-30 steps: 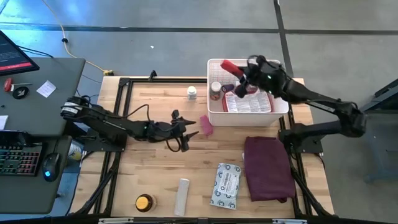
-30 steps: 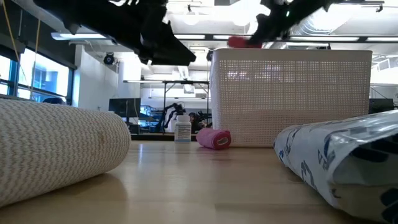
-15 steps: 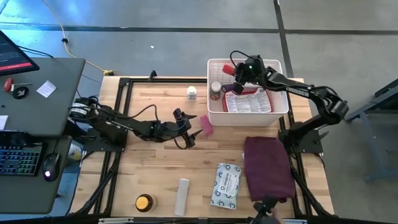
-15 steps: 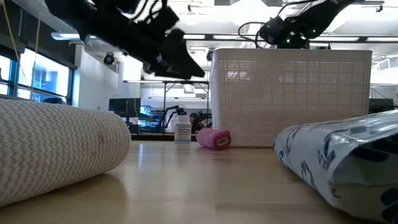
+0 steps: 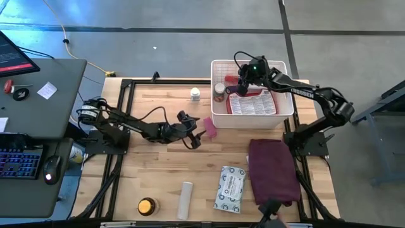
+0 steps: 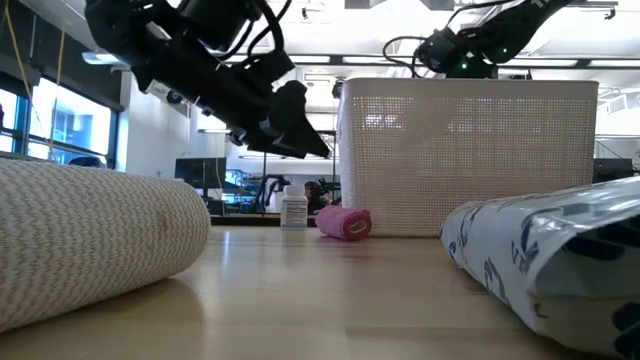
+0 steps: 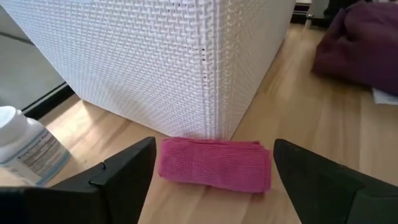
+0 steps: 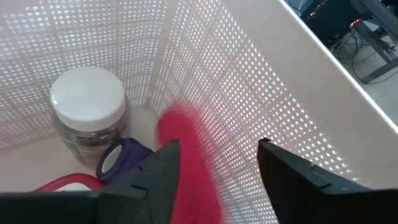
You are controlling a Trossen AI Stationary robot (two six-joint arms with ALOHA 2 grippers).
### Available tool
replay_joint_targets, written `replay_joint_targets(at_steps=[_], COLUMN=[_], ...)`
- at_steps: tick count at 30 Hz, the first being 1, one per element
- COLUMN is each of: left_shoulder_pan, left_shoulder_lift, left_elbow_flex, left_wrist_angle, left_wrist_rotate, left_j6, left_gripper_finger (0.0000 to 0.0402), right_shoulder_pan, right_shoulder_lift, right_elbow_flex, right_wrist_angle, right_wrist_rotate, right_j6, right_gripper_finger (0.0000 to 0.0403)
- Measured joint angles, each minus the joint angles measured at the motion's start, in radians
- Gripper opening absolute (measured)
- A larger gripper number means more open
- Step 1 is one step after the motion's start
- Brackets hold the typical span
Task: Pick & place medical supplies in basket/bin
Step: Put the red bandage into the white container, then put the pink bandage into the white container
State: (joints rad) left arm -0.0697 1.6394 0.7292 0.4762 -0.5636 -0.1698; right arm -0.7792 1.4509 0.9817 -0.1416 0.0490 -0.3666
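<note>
The white lattice basket (image 5: 216, 109) stands at the table's far right and holds a white-lidded bottle (image 8: 87, 112), a purple tube (image 8: 121, 158) and a printed packet (image 5: 253, 104). My right gripper (image 8: 217, 146) is down inside the basket's far left corner and is open. A blurred red tube (image 8: 186, 165) lies between its fingers. My left gripper (image 7: 214, 144) hovers low at the table's middle, also open. Its fingers stand on either side of a pink roll (image 7: 214, 165) without touching it. The roll lies on the wood against the basket's near left corner (image 7: 211, 93). My right gripper points down into the basket with the red tube (image 8: 186, 155) between its open fingers. The tube is blurred and partly behind one finger (image 8: 158, 180), so I cannot tell whether the gripper touches it.
A small white bottle (image 5: 195, 94) stands left of the basket. The maroon cloth (image 5: 273, 170) lies near the right edge, with a grey-white packet (image 5: 230, 188), a white roll (image 5: 185, 199) and an orange-lidded tin (image 5: 147, 206) along the near edge. Bare wood lies between them and the left gripper.
My right gripper has carried the red tube from above the basket's rim down into its far left corner. My left gripper has moved right and lower, toward the pink roll.
</note>
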Motion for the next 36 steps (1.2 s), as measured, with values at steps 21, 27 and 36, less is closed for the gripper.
replay_joint_targets(at_steps=[21, 27, 36], left_shoulder_pan=[0.044, 0.042, -0.042], left_shoulder_lift=[0.025, 0.12, 0.306], left_elbow_flex=[0.0, 0.056, 0.228], left_wrist_angle=[0.007, -0.014, -0.065], left_wrist_rotate=[0.197, 0.164, -0.054], left_j6=[-0.082, 0.097, 0.716], left_gripper_finger=[0.0353, 0.0353, 0.0353], right_shoulder_pan=[0.289, 0.512, 0.786], right_shoulder_lift=[-0.537, -0.685, -0.72], right_elbow_flex=[-0.022, -0.09, -0.349], right_wrist_angle=[-0.154, -0.198, -0.01], right_wrist_rotate=[-0.177, -0.108, -0.049], right_j6=[0.22, 0.266, 0.283], right_gripper_finger=[0.0223, 0.0212, 0.0211])
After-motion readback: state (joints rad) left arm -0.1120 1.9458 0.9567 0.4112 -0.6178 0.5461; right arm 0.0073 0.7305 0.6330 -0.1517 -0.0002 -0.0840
